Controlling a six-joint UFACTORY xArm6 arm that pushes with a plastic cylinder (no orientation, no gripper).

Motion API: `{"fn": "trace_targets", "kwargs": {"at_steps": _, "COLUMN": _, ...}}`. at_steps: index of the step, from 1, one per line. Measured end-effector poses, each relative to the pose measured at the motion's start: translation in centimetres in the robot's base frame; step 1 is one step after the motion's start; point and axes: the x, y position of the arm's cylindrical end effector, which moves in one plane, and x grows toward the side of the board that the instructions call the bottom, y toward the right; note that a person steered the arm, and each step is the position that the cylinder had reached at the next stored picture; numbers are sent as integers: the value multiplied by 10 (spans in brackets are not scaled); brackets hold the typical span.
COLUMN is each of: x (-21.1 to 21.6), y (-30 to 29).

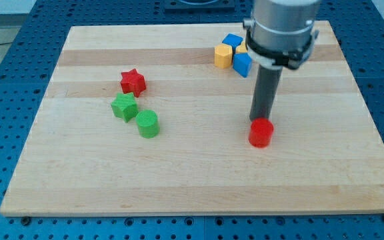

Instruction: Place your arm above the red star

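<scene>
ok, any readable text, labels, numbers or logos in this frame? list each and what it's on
None. No text, label, number or logo shows on the wooden board, the coloured blocks, the arm's grey housing or the blue perforated table.

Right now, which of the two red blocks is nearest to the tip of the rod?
The red cylinder block: my tip sits right at its top edge. The red star block lies far toward the view's left.
</scene>
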Motion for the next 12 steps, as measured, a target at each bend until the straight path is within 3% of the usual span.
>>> {"fn": "trace_targets", "kwargs": {"at_steps": 1, "x": -9, "y": -2}}
{"fn": "trace_targets", "kwargs": {"at_steps": 2, "x": -19, "y": -54}}
{"fn": "trace_targets", "kwargs": {"at_steps": 3, "x": 44, "y": -92}}
{"fn": "trace_targets", "kwargs": {"at_steps": 4, "x": 85, "y": -169}}
{"fn": "trace_targets", "kwargs": {"at_steps": 5, "x": 85, "y": -248}}
{"fn": "trace_targets", "kwargs": {"at_steps": 6, "x": 86, "y": -256}}
{"fn": "trace_targets", "kwargs": {"at_steps": 7, "x": 71, "y": -289}}
{"fn": "trace_targets", "kwargs": {"at_steps": 8, "x": 25, "y": -323}}
{"fn": "trace_targets", "kwargs": {"at_steps": 10, "x": -67, "y": -333}}
{"fn": "trace_targets", "kwargs": {"at_steps": 12, "x": -83, "y": -331}}
